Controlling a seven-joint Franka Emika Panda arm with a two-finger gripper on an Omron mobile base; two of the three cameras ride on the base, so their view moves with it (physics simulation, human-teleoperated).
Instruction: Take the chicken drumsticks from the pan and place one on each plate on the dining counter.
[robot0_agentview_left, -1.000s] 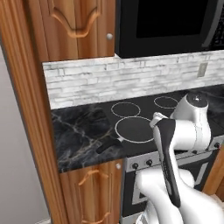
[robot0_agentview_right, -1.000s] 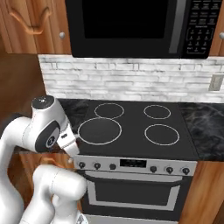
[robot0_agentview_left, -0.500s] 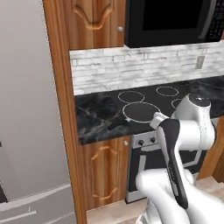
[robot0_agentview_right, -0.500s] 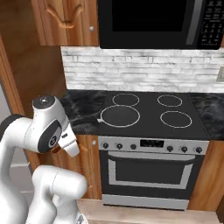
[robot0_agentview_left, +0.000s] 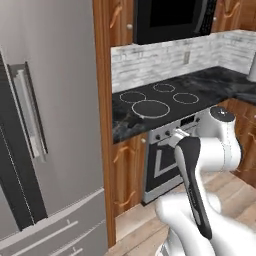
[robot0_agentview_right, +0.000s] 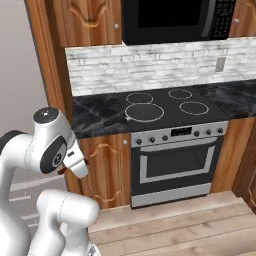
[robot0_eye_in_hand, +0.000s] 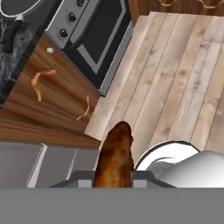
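Note:
My gripper (robot0_eye_in_hand: 113, 177) is shut on a dark reddish-brown chicken drumstick (robot0_eye_in_hand: 115, 154), which sticks out from between the fingertips over the wooden floor. In the right base view the hand (robot0_agentview_right: 76, 163) hangs low, in front of the cabinet left of the oven. The black pan (robot0_agentview_left: 150, 107) with its pale rim sits on the stove's front left burner, also seen as the pan (robot0_agentview_right: 144, 112) from the other side. In the hand view its short handle (robot0_eye_in_hand: 10, 34) shows at the top left. The plates and the dining counter are out of view.
A black stove with an oven (robot0_agentview_right: 172, 160) stands under a microwave (robot0_agentview_right: 175, 20). A tall steel fridge (robot0_agentview_left: 45, 125) fills the left side, with a wooden side panel (robot0_agentview_left: 102, 115) between it and the black marble counter (robot0_agentview_right: 97, 117). Plank floor (robot0_agentview_right: 175, 225) lies open ahead.
The whole picture has shifted: the base has backed away from the stove and turned, so the stove looks smaller and the fridge has come into view. The gripper stays shut on the drumstick.

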